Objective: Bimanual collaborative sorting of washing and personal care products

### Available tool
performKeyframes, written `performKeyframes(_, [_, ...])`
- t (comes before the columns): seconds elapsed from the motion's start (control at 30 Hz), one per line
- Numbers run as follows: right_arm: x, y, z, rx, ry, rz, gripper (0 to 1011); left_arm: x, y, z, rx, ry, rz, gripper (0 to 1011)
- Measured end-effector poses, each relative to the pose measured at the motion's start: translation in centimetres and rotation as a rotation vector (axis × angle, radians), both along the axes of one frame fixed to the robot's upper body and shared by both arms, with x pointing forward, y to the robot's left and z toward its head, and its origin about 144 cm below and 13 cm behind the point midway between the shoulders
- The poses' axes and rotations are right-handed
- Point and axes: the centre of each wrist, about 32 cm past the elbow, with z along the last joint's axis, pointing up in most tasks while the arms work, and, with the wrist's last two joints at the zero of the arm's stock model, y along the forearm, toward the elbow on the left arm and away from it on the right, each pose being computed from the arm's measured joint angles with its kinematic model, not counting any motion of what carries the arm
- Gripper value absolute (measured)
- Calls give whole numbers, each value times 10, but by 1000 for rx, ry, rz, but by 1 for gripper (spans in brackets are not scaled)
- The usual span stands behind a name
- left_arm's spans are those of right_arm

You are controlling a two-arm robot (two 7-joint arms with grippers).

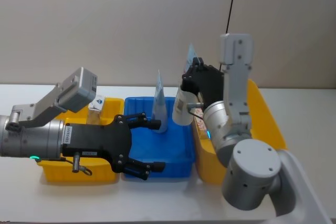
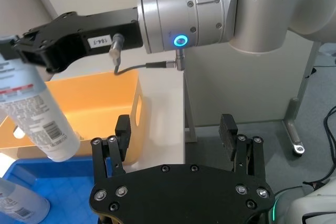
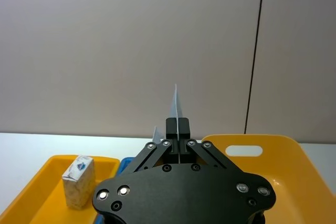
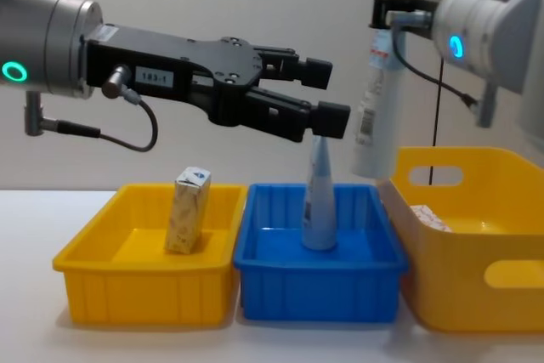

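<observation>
Right gripper (image 4: 387, 8) clamped on crimped end of a pale tube (image 4: 372, 108), hanging cap-down in the air above the seam between blue bin (image 4: 319, 282) and right yellow bin (image 4: 476, 286). Left gripper (image 4: 323, 95) spread wide, empty, at 9 o'clock of that tube. Second pale-blue tube (image 4: 319, 197) upright in blue bin. Beige speckled carton (image 4: 187, 210) standing in left yellow bin (image 4: 140, 286). White box with red print (image 4: 429, 218) lying in right yellow bin.

Arms: silver-grey round joints, matte finish. Left gripper (image 4: 327, 91): black flat palm, silver screws, black fingers, white label "183-1", thin black cable looping beneath. Right gripper (image 3: 177, 128): black, same screws, white label. Wrist rings glow: left green, right blue.
</observation>
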Motion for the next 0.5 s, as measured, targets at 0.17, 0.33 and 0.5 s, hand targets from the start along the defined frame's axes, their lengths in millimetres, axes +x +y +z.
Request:
performKeyframes(0.17, [-2,-13,1,1,-7,-15,0,0,0,0,0,0,0,1001])
performKeyframes(0.33, [-2,-26,2,1,-16,-30,0,0,0,0,0,0,0,1001])
performKeyframes(0.5, [0,-43,3,-6,-34,-58,0,0,0,0,0,0,0,1001])
